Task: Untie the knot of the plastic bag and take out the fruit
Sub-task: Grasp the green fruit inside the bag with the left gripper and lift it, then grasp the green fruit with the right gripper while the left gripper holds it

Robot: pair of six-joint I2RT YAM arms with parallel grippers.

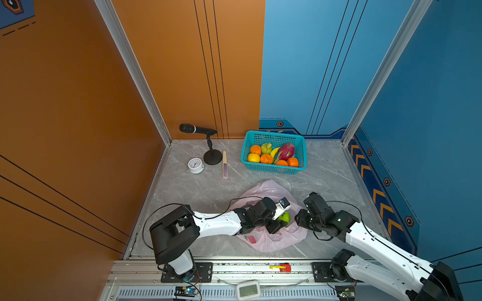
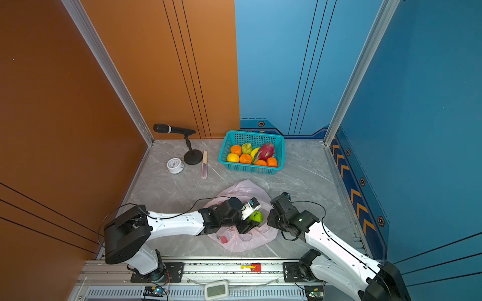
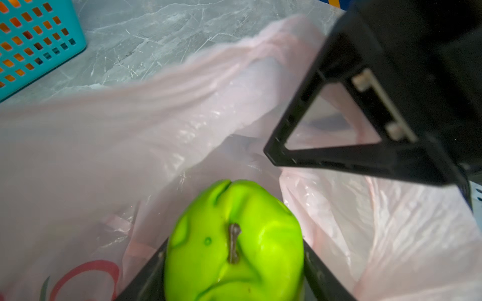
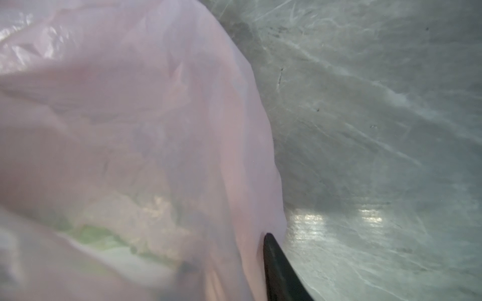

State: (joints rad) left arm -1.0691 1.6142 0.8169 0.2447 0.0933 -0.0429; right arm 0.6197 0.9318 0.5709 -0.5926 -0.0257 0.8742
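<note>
The bag point(image 1: 271, 242) lies at the front middle of the table point(image 1: 195, 192), with an apple point(image 1: 284, 216) in it. Behind it, toward the right, stands the basket point(image 1: 271, 170) holding fruit point(image 1: 266, 158). Left of the basket stand a microphone point(image 1: 195, 129), a clock point(image 1: 195, 165) and a folded fan point(image 1: 224, 164).

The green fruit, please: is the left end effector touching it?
Touching. The left wrist view shows the green fruit pressed between both black fingers of the left end effector, with no gap on either side.

Pale-pink plastic bag point(image 1: 272, 191), lime-green fruit point(image 1: 285, 216)
</note>
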